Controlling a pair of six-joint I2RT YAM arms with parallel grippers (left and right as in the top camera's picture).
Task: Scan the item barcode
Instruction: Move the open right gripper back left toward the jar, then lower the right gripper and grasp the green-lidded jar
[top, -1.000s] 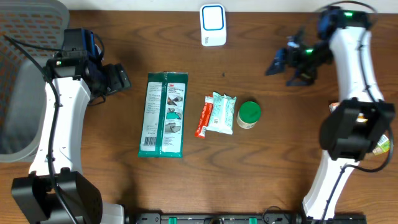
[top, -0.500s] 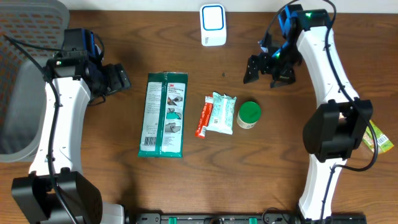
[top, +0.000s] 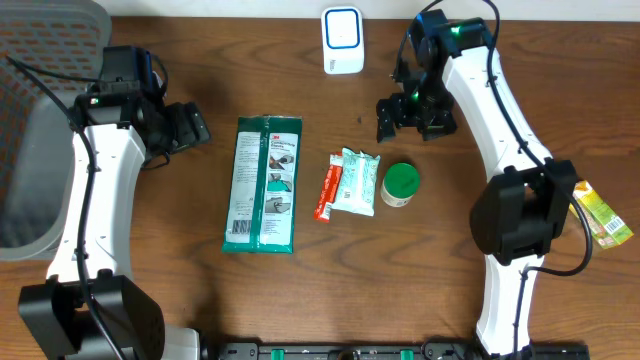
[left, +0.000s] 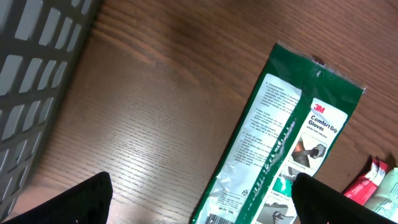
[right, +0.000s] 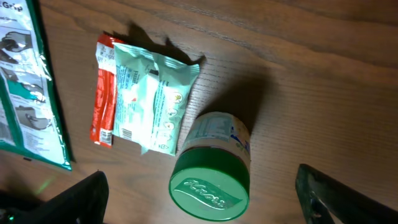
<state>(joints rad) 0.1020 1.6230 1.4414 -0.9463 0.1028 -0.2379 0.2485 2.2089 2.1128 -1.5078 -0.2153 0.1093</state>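
Four items lie in a row mid-table: a green glove pack (top: 262, 185), a red packet (top: 326, 190), a mint-green packet (top: 357, 182) and a white jar with a green lid (top: 401, 185). A white scanner with a blue-ringed face (top: 341, 40) stands at the back edge. My right gripper (top: 407, 114) hangs open just behind the jar, apart from it. In the right wrist view the jar's lid (right: 210, 190) shows between the spread fingers of the right gripper (right: 202, 190). My left gripper (top: 186, 128) is open left of the glove pack (left: 283, 149), empty in its own view (left: 202, 202).
A grey mesh basket (top: 40, 120) stands at the far left, its wall (left: 37, 68) close to the left gripper. A yellow-green packet (top: 600, 212) lies at the far right edge, beside the right arm's base.
The right arm has swung left from the right side to just behind the jar, its jaws staying wide. The left arm has not moved.
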